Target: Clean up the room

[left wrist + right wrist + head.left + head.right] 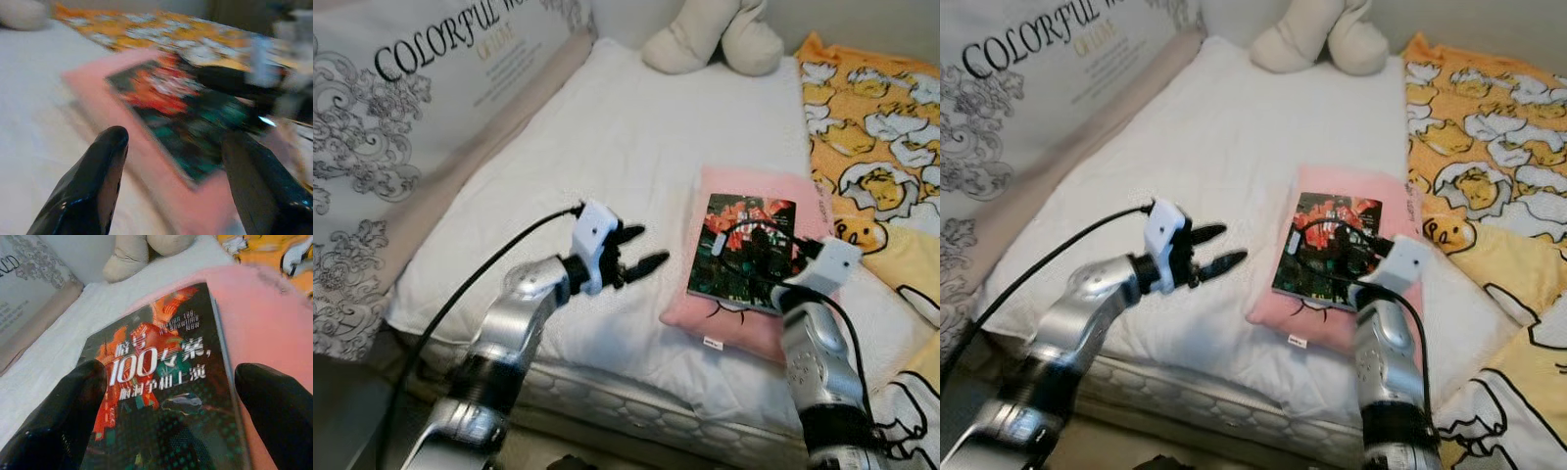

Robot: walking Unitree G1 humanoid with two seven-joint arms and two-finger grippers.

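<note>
On the white bed (636, 147), a dark book (744, 253) with red and orange cover art lies flat on a pink cushion (744, 196), near the bed's front edge. The right gripper (171, 411) is positioned directly over the book, its two black fingers (58, 416) spread wide apart, one to each side of the cover, not clamped on it. The left gripper (631, 262) hovers above the white sheet just beside the cushion, pointing toward the book, fingers parted and holding nothing. An orange and yellow patterned blanket (871, 127) covers the bed's right side. A beige plush toy (715, 34) rests at the far end. A large printed pillow (411, 108) leans along the left edge.
</note>
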